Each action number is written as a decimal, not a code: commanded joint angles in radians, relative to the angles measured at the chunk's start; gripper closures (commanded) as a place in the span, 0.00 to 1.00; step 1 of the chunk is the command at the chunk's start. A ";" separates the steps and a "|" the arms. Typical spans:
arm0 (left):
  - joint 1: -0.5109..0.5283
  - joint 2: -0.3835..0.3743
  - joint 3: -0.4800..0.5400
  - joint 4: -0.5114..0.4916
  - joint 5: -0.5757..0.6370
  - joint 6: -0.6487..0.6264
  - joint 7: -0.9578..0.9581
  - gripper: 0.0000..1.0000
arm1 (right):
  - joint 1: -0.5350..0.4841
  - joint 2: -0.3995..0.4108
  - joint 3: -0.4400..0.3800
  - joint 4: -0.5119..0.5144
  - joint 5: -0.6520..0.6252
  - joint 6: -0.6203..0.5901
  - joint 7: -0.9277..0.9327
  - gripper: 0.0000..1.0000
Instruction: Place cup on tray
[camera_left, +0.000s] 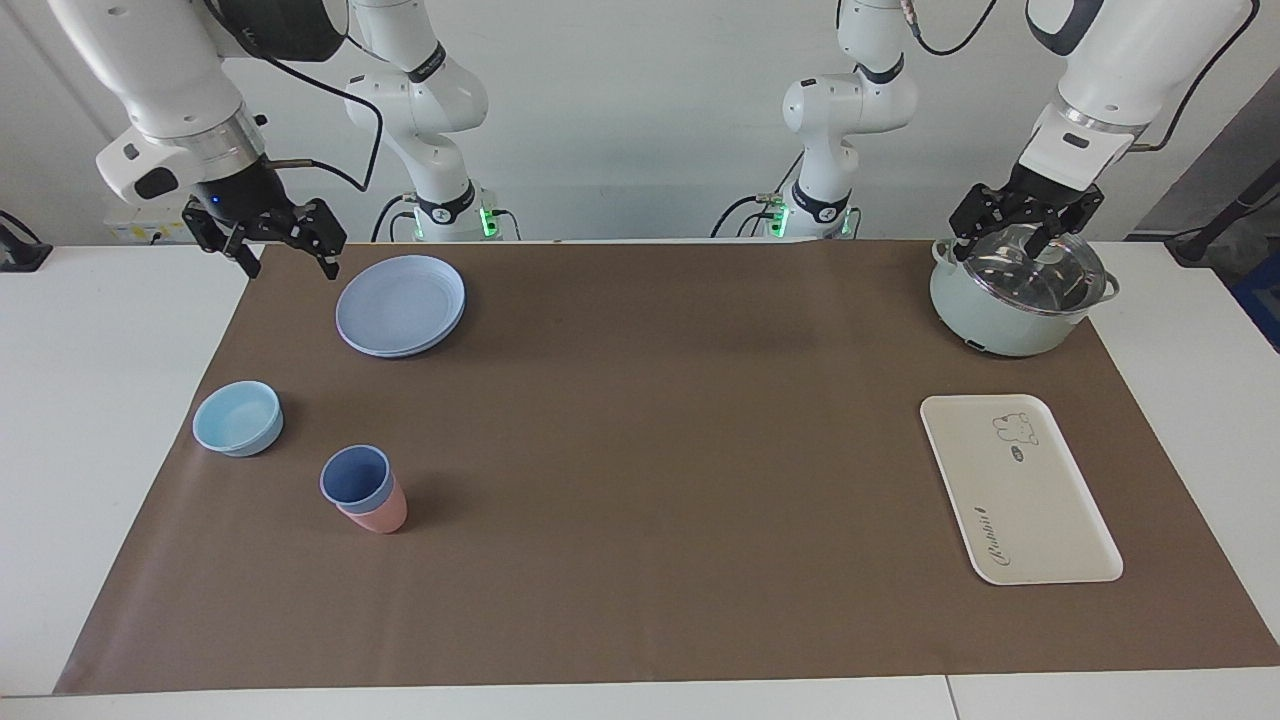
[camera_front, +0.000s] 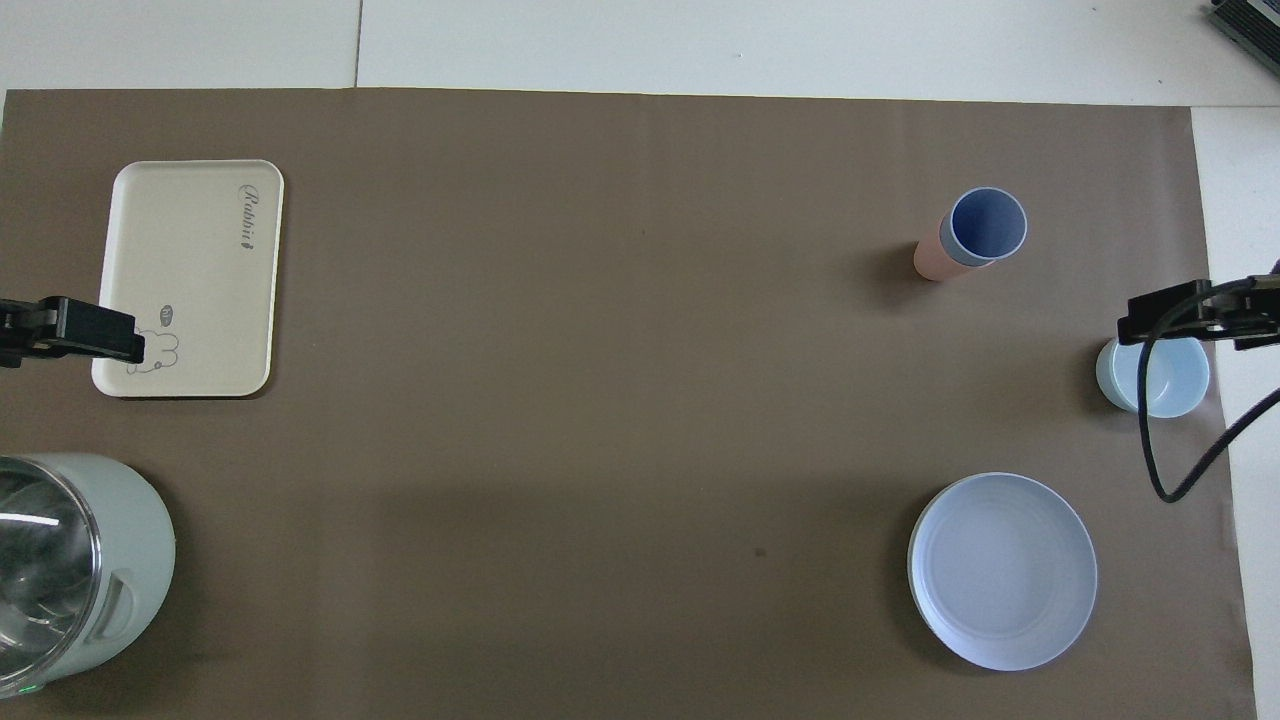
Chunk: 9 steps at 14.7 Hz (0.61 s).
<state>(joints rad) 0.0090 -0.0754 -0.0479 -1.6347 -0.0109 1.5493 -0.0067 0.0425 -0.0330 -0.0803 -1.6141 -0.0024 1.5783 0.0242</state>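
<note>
Nothing is grasped: left gripper (camera_left: 1030, 222) over the tray and right gripper (camera_left: 285, 250) both gape, idle. Next, the right must lift the cup (camera_left: 356, 478) from the pink cup (camera_left: 378, 515) toward the tray (camera_left: 1040, 520) at three o'clock in the facing view.

Blue cup (camera_left: 356, 478) nested in pink cup (camera_left: 378, 513), tray (camera_left: 1018, 487) well apart, bare.

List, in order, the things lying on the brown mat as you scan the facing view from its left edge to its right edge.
Light-blue plastic bowl → periwinkle-blue tumbler nested in a pink cup → stacked round blue plates → cream rectangular tray. The pale-green lidded pot overlaps the tray's span, so it is left out.
</note>
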 joint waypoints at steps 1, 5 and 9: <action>0.013 -0.024 -0.004 -0.023 0.006 0.000 0.008 0.00 | -0.001 -0.010 0.004 -0.014 -0.007 0.006 0.014 0.00; 0.013 -0.024 -0.006 -0.023 0.006 0.000 0.008 0.00 | -0.003 -0.010 0.004 -0.017 -0.005 0.009 0.014 0.00; 0.011 -0.024 -0.006 -0.023 0.006 0.000 0.008 0.00 | -0.012 -0.011 0.004 -0.035 -0.007 0.080 -0.059 0.00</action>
<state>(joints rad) 0.0090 -0.0754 -0.0477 -1.6347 -0.0109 1.5493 -0.0067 0.0423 -0.0330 -0.0802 -1.6219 -0.0024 1.6187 0.0152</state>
